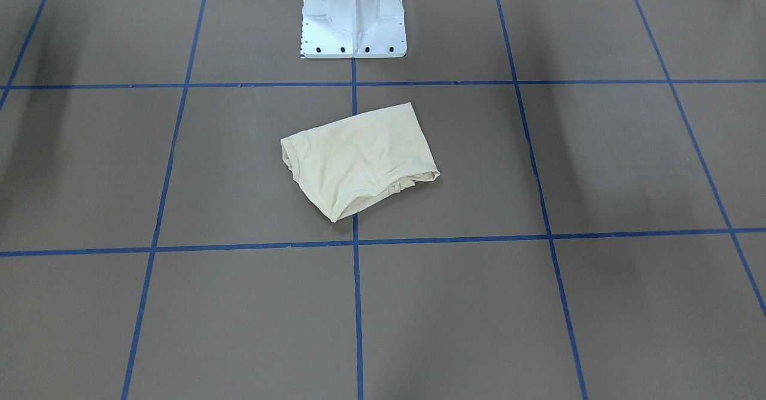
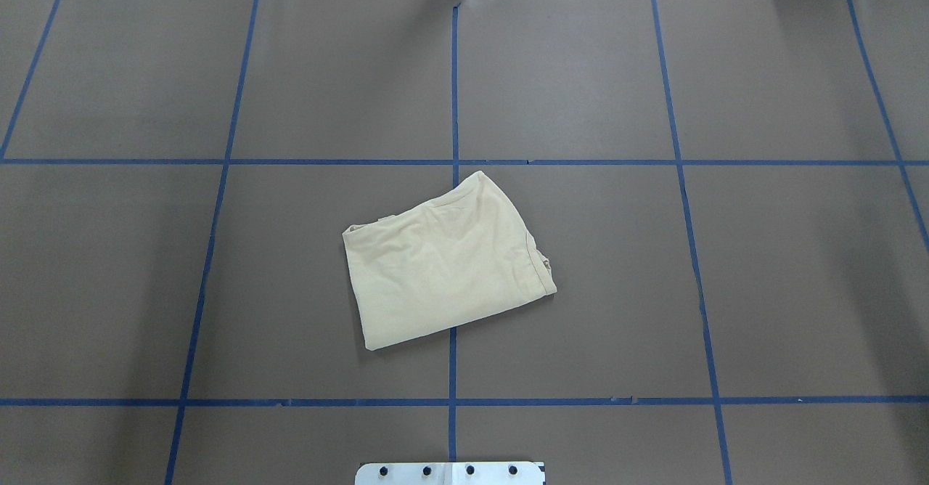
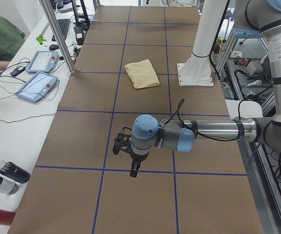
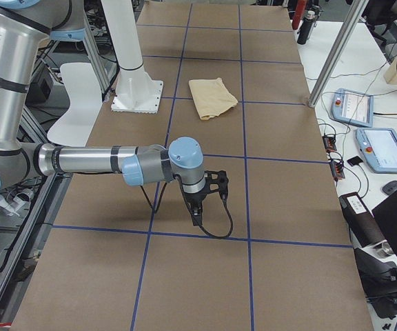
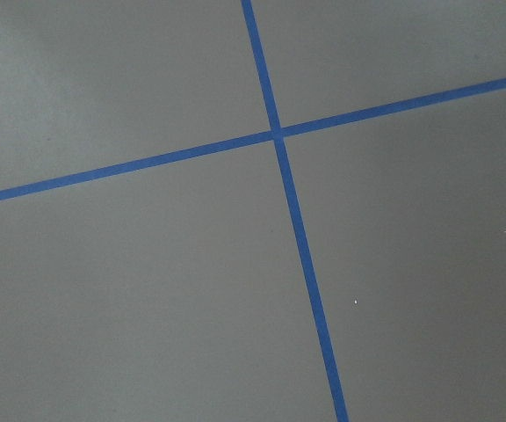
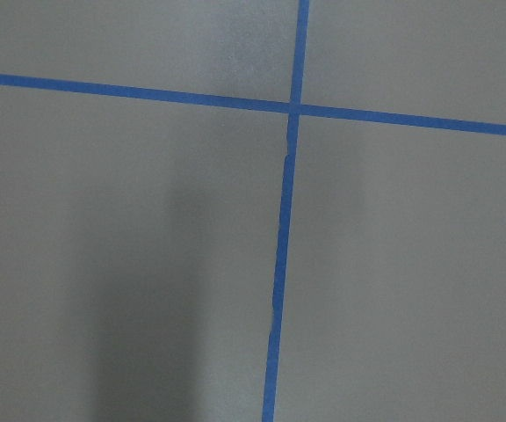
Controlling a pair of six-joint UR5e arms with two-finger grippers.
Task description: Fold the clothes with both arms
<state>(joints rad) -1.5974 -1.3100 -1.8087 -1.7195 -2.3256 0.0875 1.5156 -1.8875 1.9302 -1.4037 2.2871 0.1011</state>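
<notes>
One folded T-shirt [image 2: 444, 263] lies mid-way across the table [image 2: 784, 289].
Two grippers, left gripper [image 3: 132, 170] and right gripper [image 4: 196, 217], hang far from it; jaws' state cannot be told.

The left arm [image 3: 213, 129] stretches out level, the left tool [image 3: 133, 170] pointing straight down from its wrist. The right arm [image 4: 88, 160] is posed alike, right tool [image 4: 196, 217] pointing down. Whether the tools are open or closed cannot be told.
</notes>
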